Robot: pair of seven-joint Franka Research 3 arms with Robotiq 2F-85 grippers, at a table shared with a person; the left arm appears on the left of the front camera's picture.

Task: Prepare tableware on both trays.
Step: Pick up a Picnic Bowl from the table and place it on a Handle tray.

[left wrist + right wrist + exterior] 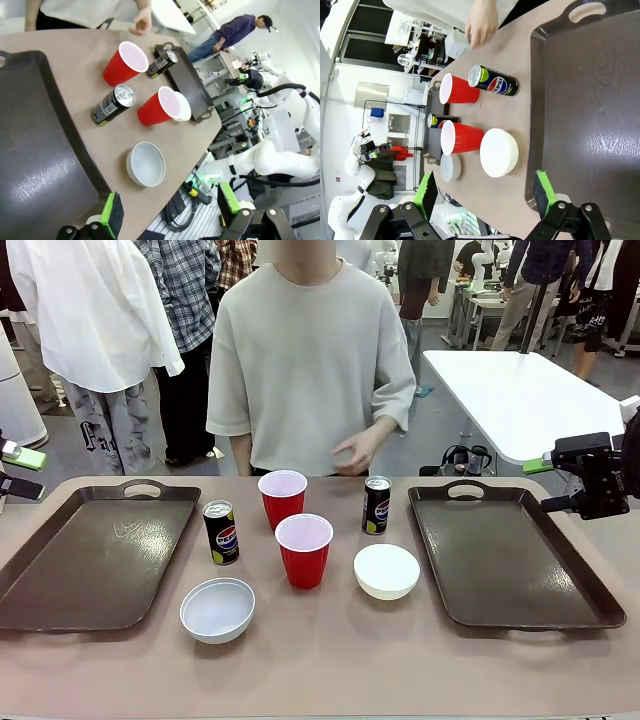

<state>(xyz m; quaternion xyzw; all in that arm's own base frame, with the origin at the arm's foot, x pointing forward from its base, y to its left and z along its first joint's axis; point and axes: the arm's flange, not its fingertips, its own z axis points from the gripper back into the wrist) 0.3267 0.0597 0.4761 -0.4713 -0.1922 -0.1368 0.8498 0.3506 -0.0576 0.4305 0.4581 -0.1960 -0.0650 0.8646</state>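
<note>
The left hand (170, 207) hung over the edge of the left tray (90, 560), its jaws spread wide with nothing between them. The right hand (485, 192) was likewise open and empty by the right tray (510, 560). All the tableware stood on the bench (330, 670) between the trays: the far cup (283, 498) and near cup (304, 550) in the middle, the left can (221, 532) and left bowl (217, 610) on one side, the right can (376, 505) and right bowl (386, 571) on the other.

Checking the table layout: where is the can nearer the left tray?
Front view: the can stands upright on the table between the left tray and the nearer red cup, just beyond the left white bowl.
</note>
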